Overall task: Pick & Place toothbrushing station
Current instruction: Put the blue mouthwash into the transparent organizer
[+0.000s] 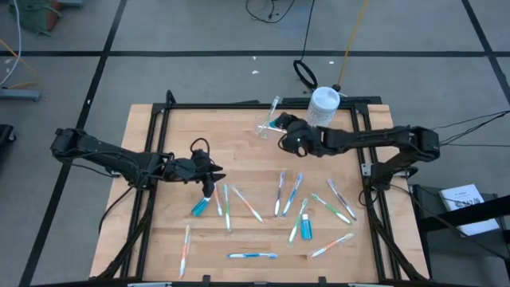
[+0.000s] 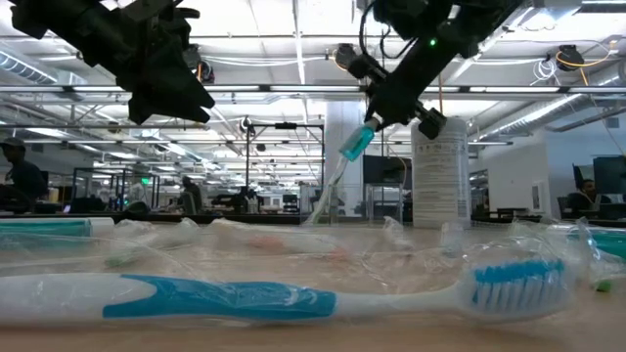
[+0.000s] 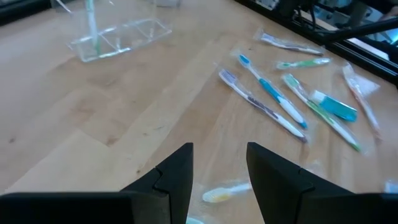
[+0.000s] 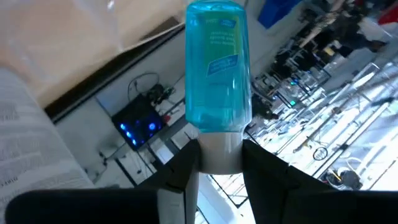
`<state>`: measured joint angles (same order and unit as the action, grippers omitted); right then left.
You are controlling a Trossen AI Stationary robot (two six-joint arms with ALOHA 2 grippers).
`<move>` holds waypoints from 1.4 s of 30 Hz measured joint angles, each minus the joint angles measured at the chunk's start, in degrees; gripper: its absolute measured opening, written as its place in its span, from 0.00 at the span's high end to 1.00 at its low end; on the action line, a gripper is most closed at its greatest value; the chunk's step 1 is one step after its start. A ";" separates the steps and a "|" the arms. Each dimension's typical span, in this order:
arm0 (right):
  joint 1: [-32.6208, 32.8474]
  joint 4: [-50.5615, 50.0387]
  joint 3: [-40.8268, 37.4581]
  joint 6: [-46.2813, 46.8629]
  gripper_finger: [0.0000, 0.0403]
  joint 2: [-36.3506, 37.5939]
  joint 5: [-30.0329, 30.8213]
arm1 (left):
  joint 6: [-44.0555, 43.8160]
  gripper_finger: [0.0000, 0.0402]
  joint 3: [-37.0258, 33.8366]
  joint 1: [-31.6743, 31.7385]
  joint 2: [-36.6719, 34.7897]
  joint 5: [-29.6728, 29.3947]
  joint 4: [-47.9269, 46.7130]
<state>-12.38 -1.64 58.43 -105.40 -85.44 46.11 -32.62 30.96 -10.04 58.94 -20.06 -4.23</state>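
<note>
The clear plastic holder (image 1: 265, 125) stands near the table's far edge with one toothbrush upright in it; it also shows in the left wrist view (image 3: 118, 37). My right gripper (image 1: 284, 127) is right beside the holder, shut on a blue toothpaste tube (image 4: 217, 68). My left gripper (image 1: 210, 182) is open and empty above the table's left middle, just beyond another blue tube (image 1: 199, 207) that lies flat. Several wrapped toothbrushes (image 1: 291, 195) lie flat on the near half. My right gripper pinches the tube's white cap end (image 4: 221, 155) between its two fingers. The tube sticks out past the fingertips in line with them. In the low view the tube (image 2: 357, 142) slants downward, lifted clear of the table.
A white round bottle (image 1: 324, 106) stands at the far edge, right of the holder. A third blue tube (image 1: 305, 227) lies at the near right among the toothbrushes. One toothbrush (image 2: 293, 293) lies close to the near edge. People are in the room beyond.
</note>
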 joint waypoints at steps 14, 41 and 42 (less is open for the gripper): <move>-4.57 8.68 0.00 -10.38 0.77 -8.87 -5.76 | 0.85 0.62 0.00 0.00 0.00 -2.51 -0.17; -5.62 9.48 0.02 -17.03 0.75 -14.02 -11.91 | 2.36 0.62 0.00 0.00 0.00 -2.48 -0.24; -5.62 9.05 0.00 -17.03 0.75 -14.04 -11.89 | 2.35 0.62 0.00 0.00 0.00 -2.49 -0.24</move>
<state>-18.00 7.41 58.43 -122.43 -99.48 34.22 -30.26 30.96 -10.05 58.94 -22.55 -4.47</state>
